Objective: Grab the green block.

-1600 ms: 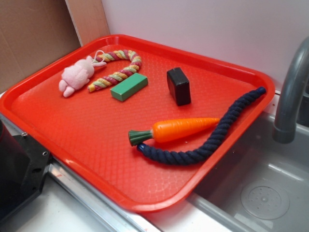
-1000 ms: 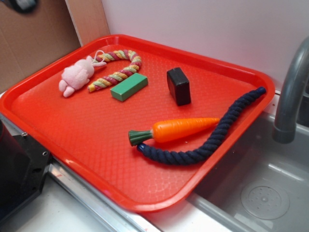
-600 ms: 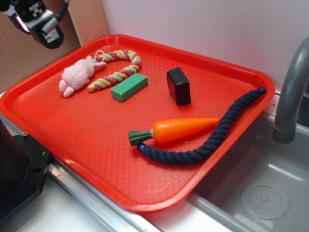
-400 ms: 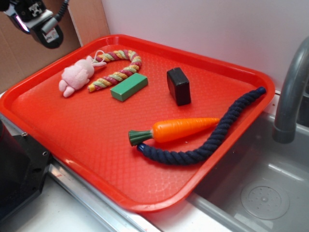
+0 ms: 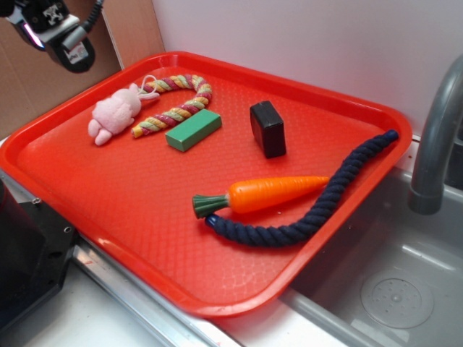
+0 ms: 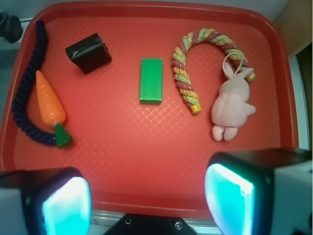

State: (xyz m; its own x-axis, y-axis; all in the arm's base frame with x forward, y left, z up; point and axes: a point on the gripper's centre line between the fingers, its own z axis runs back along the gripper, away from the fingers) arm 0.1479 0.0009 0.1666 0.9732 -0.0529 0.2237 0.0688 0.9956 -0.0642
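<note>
end effector (image 6: 146, 200) wide open, empty, hanging high over the tray's (image 6: 146, 156) near edge | left to right from the wrist cam: carrot (image 6: 48, 106), black block (image 6: 88, 52), green block (image 6: 151, 80) flat mid-tray, striped rope (image 6: 188, 63) just beside it, pink bunny (image 6: 231, 107)

The red tray (image 6: 146, 147) looks like textured plastic, the green block (image 6: 151, 80) matte, the carrot (image 5: 271, 193) glossy, the pink bunny (image 6: 231, 110) plush, the navy rope (image 5: 318, 210) braided cloth.
</note>
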